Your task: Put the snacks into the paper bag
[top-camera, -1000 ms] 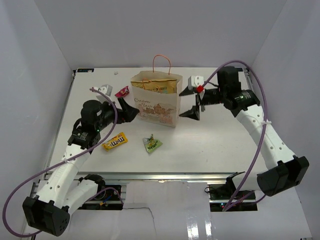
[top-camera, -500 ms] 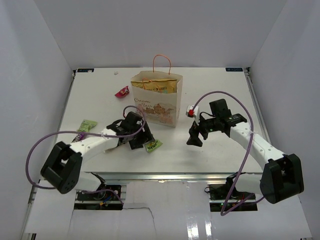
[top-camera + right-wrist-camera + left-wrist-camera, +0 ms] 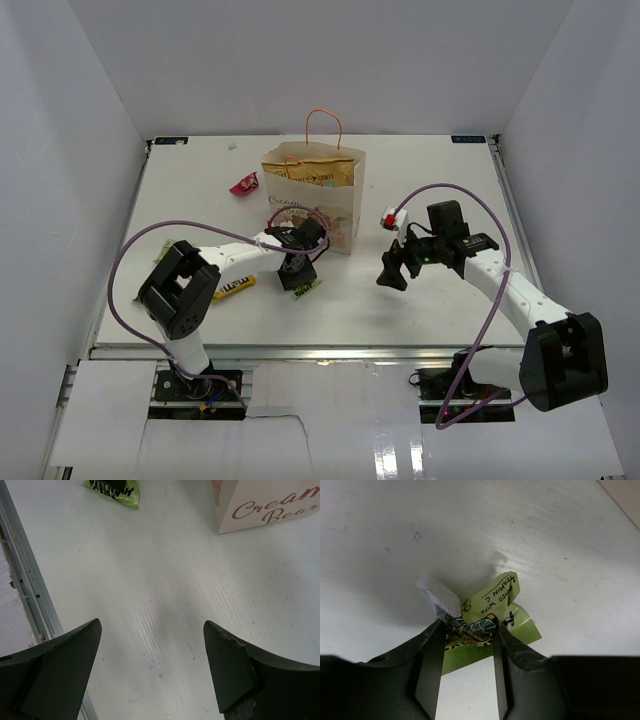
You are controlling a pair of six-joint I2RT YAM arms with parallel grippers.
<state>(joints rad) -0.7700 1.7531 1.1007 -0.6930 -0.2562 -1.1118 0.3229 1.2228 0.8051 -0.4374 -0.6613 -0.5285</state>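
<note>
**Pinching the green packet at the foot of the bag**

The left gripper is down at the table, its two fingers closed against the small green packet. The foil bunches up between them, one flap standing up beyond the fingertips and a corner sticking out to the right. That crumpling suggests the grip is taken low and tight so the flimsy packet does not slide out on the lift. In the overhead view this packet sits at centre frame, just below the front face of the paper bag, so it looks like a short carry up and over the rim.

The bag stands upright with its orange handles raised and its mouth open to the ceiling. Something yellow and crinkly, which I take for the chip bag, already shows inside. The M&M's packet lies flat to the lower left of the gripper, and the red-pink packet sits at the bag's upper left, both on the table.

The right gripper hangs with its fingers wide apart and nothing between them, right of centre (probably parked out of the way). Its wrist camera catches the green packet in its upper left corner, well apart from those fingers.
</note>
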